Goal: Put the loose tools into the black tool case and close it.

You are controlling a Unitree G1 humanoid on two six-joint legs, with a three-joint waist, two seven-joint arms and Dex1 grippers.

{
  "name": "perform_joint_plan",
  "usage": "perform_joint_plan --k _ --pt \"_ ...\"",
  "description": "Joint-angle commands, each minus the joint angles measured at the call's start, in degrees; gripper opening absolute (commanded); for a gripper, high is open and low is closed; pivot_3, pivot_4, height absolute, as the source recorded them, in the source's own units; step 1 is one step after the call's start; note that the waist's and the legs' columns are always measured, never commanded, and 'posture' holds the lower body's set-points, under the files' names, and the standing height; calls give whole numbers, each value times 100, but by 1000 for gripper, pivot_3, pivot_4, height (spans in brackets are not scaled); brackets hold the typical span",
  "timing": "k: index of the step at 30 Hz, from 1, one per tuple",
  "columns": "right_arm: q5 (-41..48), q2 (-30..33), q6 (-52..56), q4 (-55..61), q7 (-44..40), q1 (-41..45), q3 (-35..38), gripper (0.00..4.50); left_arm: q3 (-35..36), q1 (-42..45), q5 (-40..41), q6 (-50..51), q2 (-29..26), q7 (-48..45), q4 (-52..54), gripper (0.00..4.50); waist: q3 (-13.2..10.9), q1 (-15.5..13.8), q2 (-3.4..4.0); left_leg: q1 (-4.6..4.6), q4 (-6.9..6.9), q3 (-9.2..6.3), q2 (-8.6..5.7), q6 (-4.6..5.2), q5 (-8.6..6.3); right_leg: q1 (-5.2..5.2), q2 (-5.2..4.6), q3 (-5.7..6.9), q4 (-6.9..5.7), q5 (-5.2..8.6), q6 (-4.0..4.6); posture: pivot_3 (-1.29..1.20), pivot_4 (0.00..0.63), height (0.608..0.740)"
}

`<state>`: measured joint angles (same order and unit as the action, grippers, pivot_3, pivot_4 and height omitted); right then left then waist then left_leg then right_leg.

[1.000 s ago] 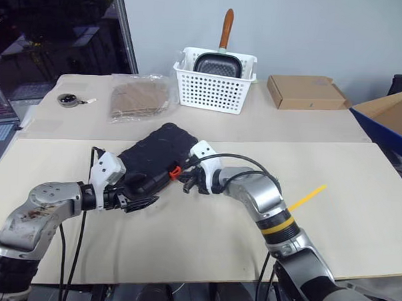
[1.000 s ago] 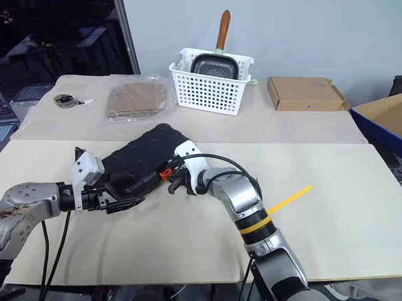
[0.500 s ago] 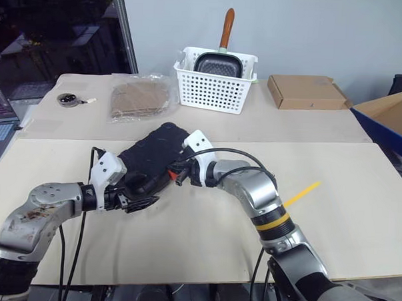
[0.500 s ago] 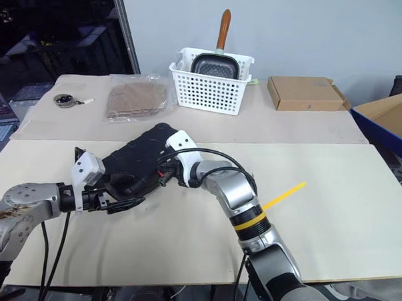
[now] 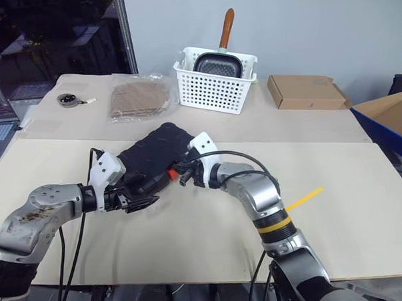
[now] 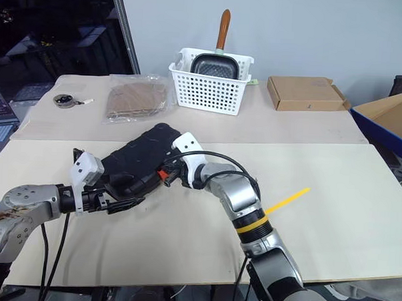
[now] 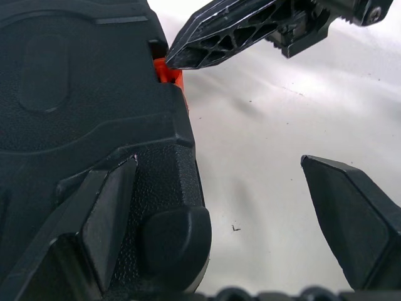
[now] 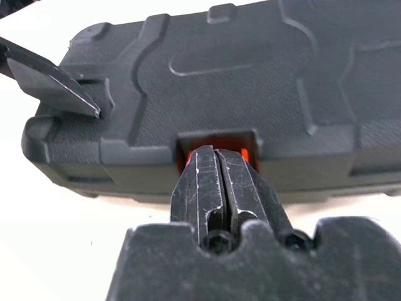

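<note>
Along the far side of the table (image 5: 358, 217), from the left: a small round tape measure (image 5: 70, 99), a clear bag (image 5: 140, 97) of brown sheets, a white basket (image 5: 215, 81) with a dark pan (image 5: 218, 63) in it (its wooden handle sticks straight up), a flat cardboard box (image 5: 305, 92), and the corner of a blue bin (image 5: 392, 119) at the right edge. A yellow strip (image 5: 304, 197) sticks out from the yellow band on the right arm. Nothing lies between the grippers and the case.

The case (image 5: 152, 156) lies shut on the near board, left of centre, one short end toward the robot.

The left gripper (image 5: 137, 202) reaches in low from the left, fingers spread wide; one finger (image 7: 103, 213) rests on the case's near corner, the other hangs over bare table.

The right gripper (image 8: 219, 170) comes in from the right, angled slightly down, fingers pressed together, tips at the orange latch (image 7: 168, 70) in the case's edge.
</note>
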<state>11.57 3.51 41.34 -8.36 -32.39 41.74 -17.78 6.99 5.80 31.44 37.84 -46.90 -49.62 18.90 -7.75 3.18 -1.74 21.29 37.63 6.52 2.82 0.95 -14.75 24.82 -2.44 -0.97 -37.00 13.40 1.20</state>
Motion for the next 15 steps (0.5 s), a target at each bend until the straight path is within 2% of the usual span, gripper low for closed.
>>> perform_joint_plan --k 1,4,8,9,12,13,15 --pt "-110 -6 -135 -250 -113 -143 -160 18 -158 -197 -72 264 3 25 -215 4500 1 6 0 -3 0 0 0 0 0 -3 -1 0 0 0 0 0 150 740" --pt "-120 134 -344 -87 -203 -263 -132 18 -46 -242 -49 106 71 55 -137 4500 1 13 1 -16 0 0 -1 0 -1 -19 -3 1 2 1 -1 0 150 740" --pt "231 277 -1392 845 -567 -666 326 18 473 -350 108 -657 581 242 370 4500 0 -19 0 -16 -10 -1 -1 -1 -1 -22 -7 3 16 1 -1 0 150 740" --pt "388 349 -1590 1091 -746 -781 449 18 599 -385 68 -961 763 327 498 4500 -2 -43 1 -6 -15 -4 -1 -1 -1 -18 -9 8 24 1 -2 0 150 740" --pt "863 787 -1541 1911 -1119 -1162 860 18 1069 -563 560 -831 995 474 940 4500 -3 -92 -3 54 -20 -3 -7 -1 0 35 -8 6 26 0 -4 0 150 740" --pt "994 1102 -1467 2262 -1260 -1414 1065 468 1340 -747 839 -690 994 509 1192 4500 -3 -96 -3 81 -18 -11 -6 -1 1 52 -6 6 26 -2 -6 0 150 740" --pt "1146 1536 -1440 2685 -1453 -1774 1306 875 1670 -1064 1191 -551 965 528 1530 4500 -2 -113 -3 86 -21 -17 -2 1 -6 50 -9 4 26 -1 -6 0 150 740"
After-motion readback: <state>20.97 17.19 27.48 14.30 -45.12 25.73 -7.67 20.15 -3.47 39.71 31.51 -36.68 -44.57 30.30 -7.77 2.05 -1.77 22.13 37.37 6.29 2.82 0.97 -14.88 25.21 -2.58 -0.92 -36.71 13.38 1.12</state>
